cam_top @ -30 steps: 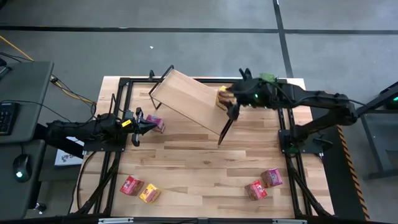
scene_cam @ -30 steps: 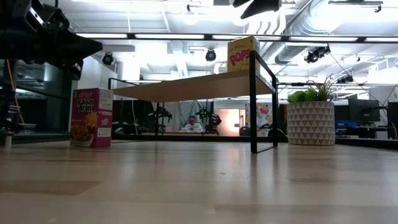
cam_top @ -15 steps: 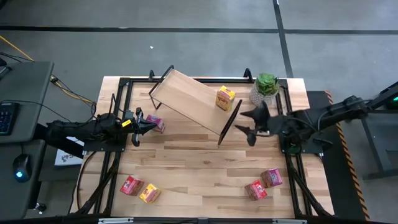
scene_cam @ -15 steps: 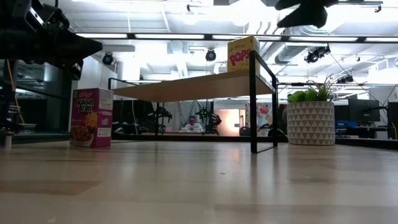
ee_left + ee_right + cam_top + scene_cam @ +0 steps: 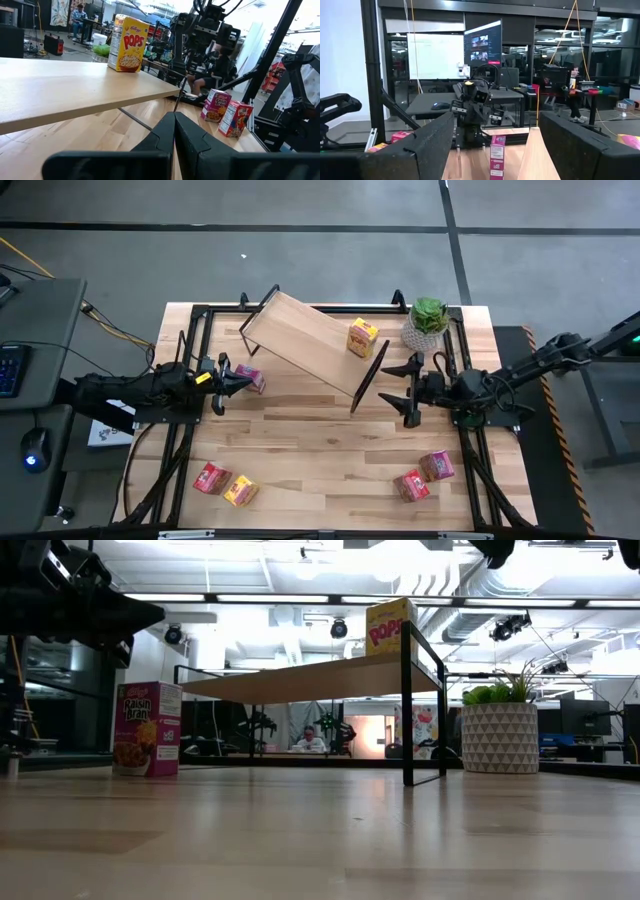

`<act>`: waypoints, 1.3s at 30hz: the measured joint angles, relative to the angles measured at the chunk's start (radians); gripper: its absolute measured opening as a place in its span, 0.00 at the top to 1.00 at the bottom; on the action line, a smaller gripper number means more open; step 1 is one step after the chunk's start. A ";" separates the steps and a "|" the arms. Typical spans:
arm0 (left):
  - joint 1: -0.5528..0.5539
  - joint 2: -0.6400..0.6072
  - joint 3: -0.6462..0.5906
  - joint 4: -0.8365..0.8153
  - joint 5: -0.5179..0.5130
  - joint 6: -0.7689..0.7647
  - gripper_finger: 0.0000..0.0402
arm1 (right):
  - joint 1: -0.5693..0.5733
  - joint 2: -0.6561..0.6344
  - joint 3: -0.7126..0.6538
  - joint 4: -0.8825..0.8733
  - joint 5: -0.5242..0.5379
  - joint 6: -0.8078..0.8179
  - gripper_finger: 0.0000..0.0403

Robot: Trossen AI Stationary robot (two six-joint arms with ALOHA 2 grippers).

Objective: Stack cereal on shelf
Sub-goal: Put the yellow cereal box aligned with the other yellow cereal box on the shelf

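Above the counter, high view: the shelf (image 5: pixel 305 340), a pale wood plank on black wire frames, carries one yellow box (image 5: pixel 362 337); the right gripper (image 5: pixel 408 392) hangs beside its end, jaws wide and empty; the left gripper (image 5: pixel 222 381) has its jaws closed on nothing, just beside a pink box (image 5: pixel 250 378).
Loose cereal: two small cardboard boxes (image 5: pixel 424 475) near the right arm, three more (image 5: pixel 224 484) near the left.
Low view: the plank sits level, the yellow box (image 5: pixel 389 626) upright near its end.
Left wrist view: matte plank (image 5: pixel 75 90), glossy printed cartons.
Right wrist view: open fingers (image 5: pixel 432 142) frame the plank end.
Advice: grip a near box across its narrow faces, squarely.
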 joint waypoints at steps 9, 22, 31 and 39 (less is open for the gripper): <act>0.000 0.000 0.000 0.079 -0.019 -0.067 0.99 | -0.011 0.000 0.000 -0.002 0.001 0.000 0.29; -0.002 0.000 0.001 0.272 0.070 -0.054 0.55 | -0.014 0.000 0.000 -0.004 0.002 0.001 0.29; -0.002 0.013 0.001 0.292 0.063 -0.054 0.34 | -0.014 0.001 0.000 -0.004 0.003 0.001 0.29; -0.011 0.117 0.096 0.312 0.126 -0.074 0.33 | -0.014 0.001 0.000 -0.004 0.003 0.001 0.29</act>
